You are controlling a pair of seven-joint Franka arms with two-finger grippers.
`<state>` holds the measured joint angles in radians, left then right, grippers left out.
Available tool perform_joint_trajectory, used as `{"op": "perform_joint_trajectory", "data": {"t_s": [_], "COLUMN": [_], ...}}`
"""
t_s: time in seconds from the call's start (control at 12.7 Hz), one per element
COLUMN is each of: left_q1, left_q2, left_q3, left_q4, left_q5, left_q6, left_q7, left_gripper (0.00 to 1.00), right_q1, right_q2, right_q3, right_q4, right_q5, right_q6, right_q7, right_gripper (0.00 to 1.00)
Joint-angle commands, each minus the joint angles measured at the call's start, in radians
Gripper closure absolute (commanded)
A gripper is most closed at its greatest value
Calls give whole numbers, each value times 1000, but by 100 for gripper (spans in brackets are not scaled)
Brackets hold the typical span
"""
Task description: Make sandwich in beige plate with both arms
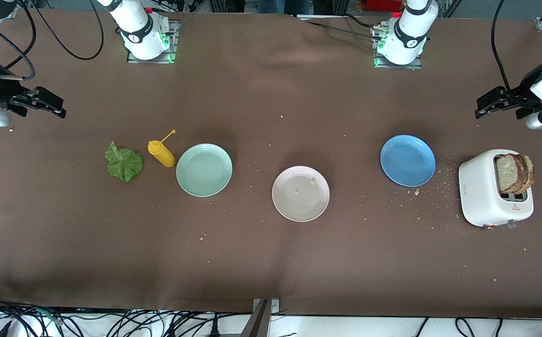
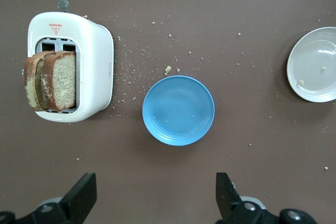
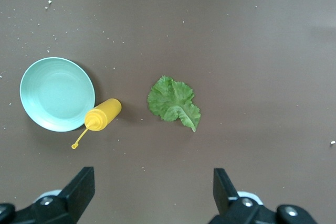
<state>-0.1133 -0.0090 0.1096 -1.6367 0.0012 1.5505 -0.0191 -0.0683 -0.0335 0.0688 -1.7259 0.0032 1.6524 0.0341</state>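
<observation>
Brown cloth covers the tabletop [image 1: 261, 262], where we count three plates: one beige plate [image 1: 300, 193] mid-table, one mint plate [image 1: 204, 169], one blue plate [image 1: 407, 160]. Two bread slices [image 1: 514, 173] stand in one toaster [image 1: 493, 194]. One lettuce leaf [image 1: 124, 162] lies beside one yellow bottle [image 1: 161, 153]. Left end effector [image 1: 491, 104] and right end effector [image 1: 41, 102] both hover with fingers apart, holding nothing.
</observation>
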Motion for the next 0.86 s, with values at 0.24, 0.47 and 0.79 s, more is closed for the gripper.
{"op": "perform_joint_trajectory", "data": {"t_s": [0.24,0.47,0.79], "left_q1": [9,7,9], "left_q2": [1,1,3], "left_q3": [-8,-8,-8], "left_q4": [9,11,9], "left_q5": [-4,-4,-4], "left_q6": [-12,-12,-12], "left_q7": [8,8,10], "left_gripper": [0,0,0], "right_q1": [-5,-1,5], "right_q2": [24,29,29], "right_q3": [5,8,13], "right_q4": [-8,-6,-6], "right_q5": [-9,-9,21], "right_q6": [7,13,-28], "right_q7": [-6,-8,0], "right_gripper": [0,0,0]}}
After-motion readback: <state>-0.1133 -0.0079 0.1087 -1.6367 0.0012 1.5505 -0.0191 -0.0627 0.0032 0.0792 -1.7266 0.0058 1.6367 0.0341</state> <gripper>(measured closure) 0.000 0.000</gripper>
